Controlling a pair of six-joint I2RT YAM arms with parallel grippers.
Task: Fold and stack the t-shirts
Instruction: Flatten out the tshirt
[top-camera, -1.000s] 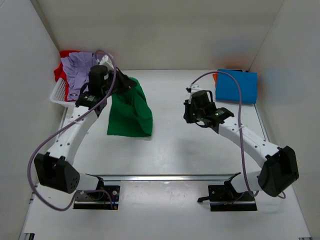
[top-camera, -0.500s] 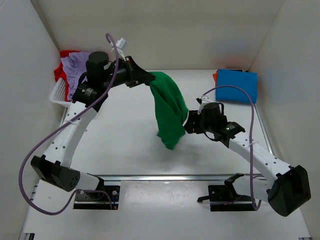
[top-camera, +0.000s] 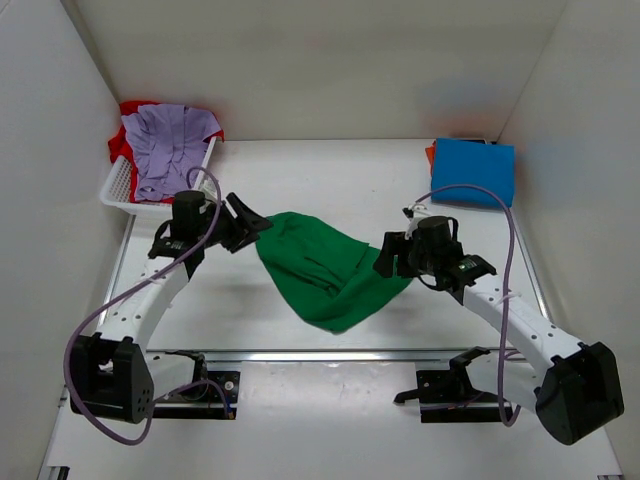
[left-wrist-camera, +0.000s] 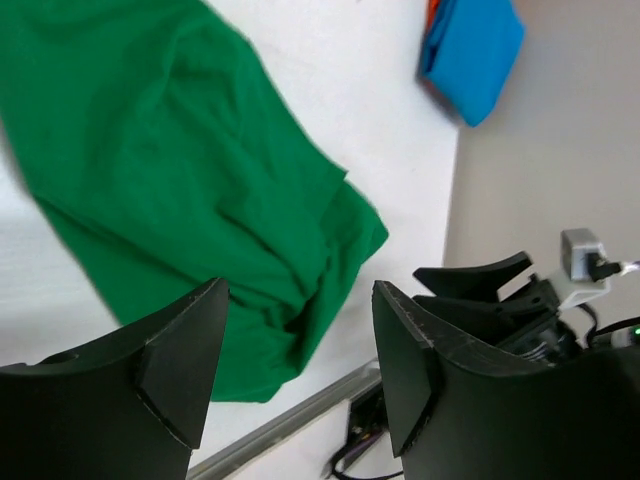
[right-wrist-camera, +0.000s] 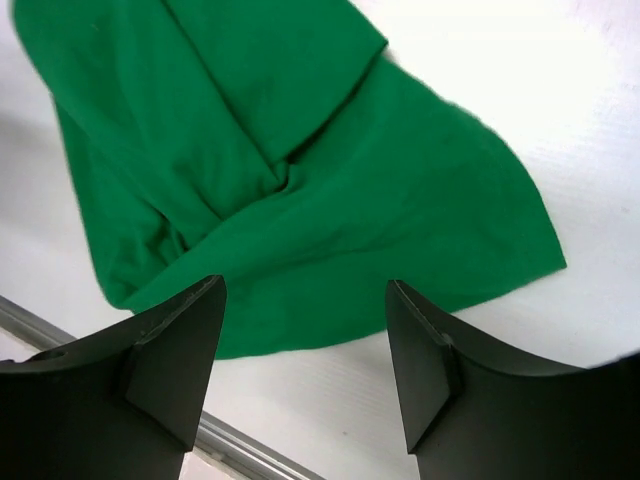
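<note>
The green t-shirt (top-camera: 325, 275) lies rumpled between the two grippers. The left gripper (top-camera: 248, 222) and right gripper (top-camera: 384, 262) both have their jaws spread, grasping nothing.

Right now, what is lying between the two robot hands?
The crumpled green t-shirt fills the stretch between the left gripper and the right gripper. The top view shows this best.

the bright green cloth t-shirt (top-camera: 325, 275) looks soft, matt and creased, the white table (top-camera: 340, 190) smooth and matt, the white lattice basket (top-camera: 118, 183) at far left hard plastic, the folded bright blue t-shirt (top-camera: 475, 172) matt cloth.
</note>
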